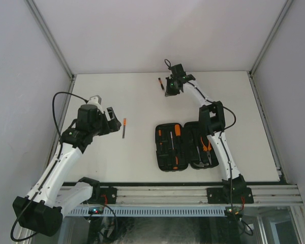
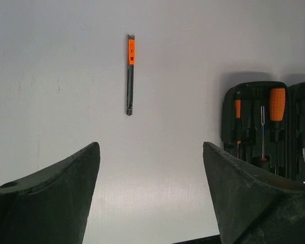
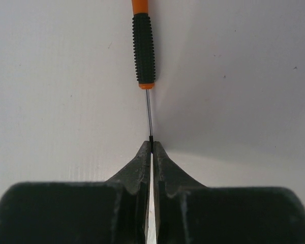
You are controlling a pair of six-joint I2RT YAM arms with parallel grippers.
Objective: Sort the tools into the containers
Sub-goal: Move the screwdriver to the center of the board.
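The right claw (image 3: pixel 151 147) is closed on the thin metal shaft of a screwdriver (image 3: pixel 143 48), its two fingers pinched together around the tip end. The ribbed black handle with its orange end points away from the claw. From above, this screwdriver (image 1: pixel 161 83) is at the far middle of the table (image 1: pixel 107 96), with the right arm stretched out to it.

The left claw (image 2: pixel 150 147) is open, its fingers spread wide above bare table on the left side. Just beyond it lies a slim orange-and-black utility knife, apart from both fingers.

The black tool case (image 1: pixel 185 146) lies open near the right arm's base, at the near right. Orange-handled screwdrivers fill its left half, and the pliers (image 1: pixel 206 146) sit in its right half.
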